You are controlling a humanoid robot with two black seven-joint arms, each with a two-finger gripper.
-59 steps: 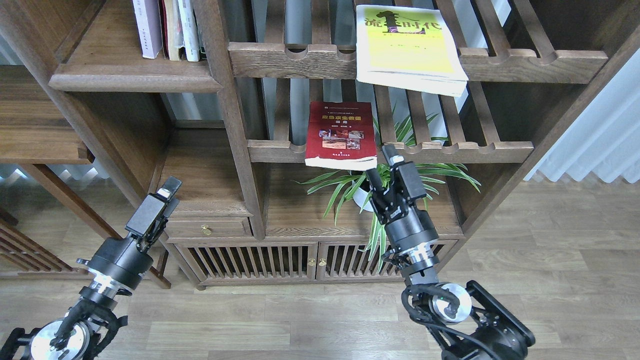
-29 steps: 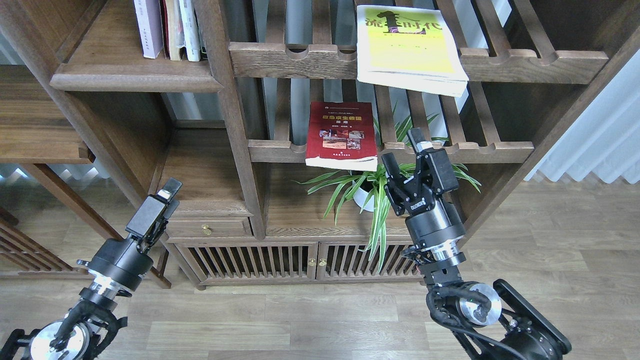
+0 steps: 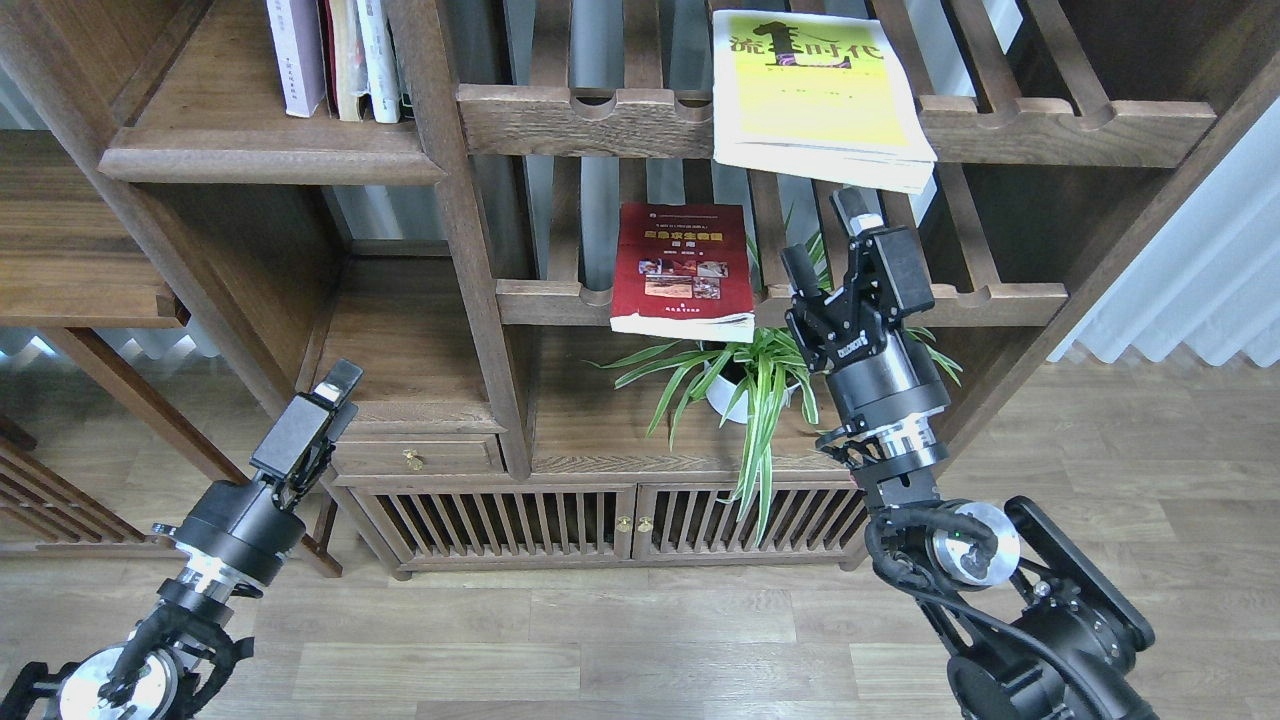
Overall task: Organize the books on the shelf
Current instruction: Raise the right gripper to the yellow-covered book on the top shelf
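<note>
A yellow-green book [image 3: 815,95] lies flat on the upper slatted rack and overhangs its front rail. A dark red book [image 3: 685,270] lies on the lower slatted rack, its near edge past the rail. A pale lavender book [image 3: 293,55] stands upright with other books on the solid shelf [image 3: 250,150] at the top left. My right gripper [image 3: 825,240] is open and empty, just under the yellow-green book's front edge and right of the red book. My left gripper [image 3: 338,380] hangs low by the drawer unit, seen edge-on, far from every book.
A potted spider plant [image 3: 740,370] sits on the low cabinet top, right behind my right wrist. Below is a cabinet with slatted doors [image 3: 620,520] and a small drawer [image 3: 415,458]. The bookcase's slanted side post [image 3: 1100,270] stands close on the right.
My right gripper has risen and moved right, from beside the red book's lower right corner to just below the yellow-green book. The left arm has barely moved.
</note>
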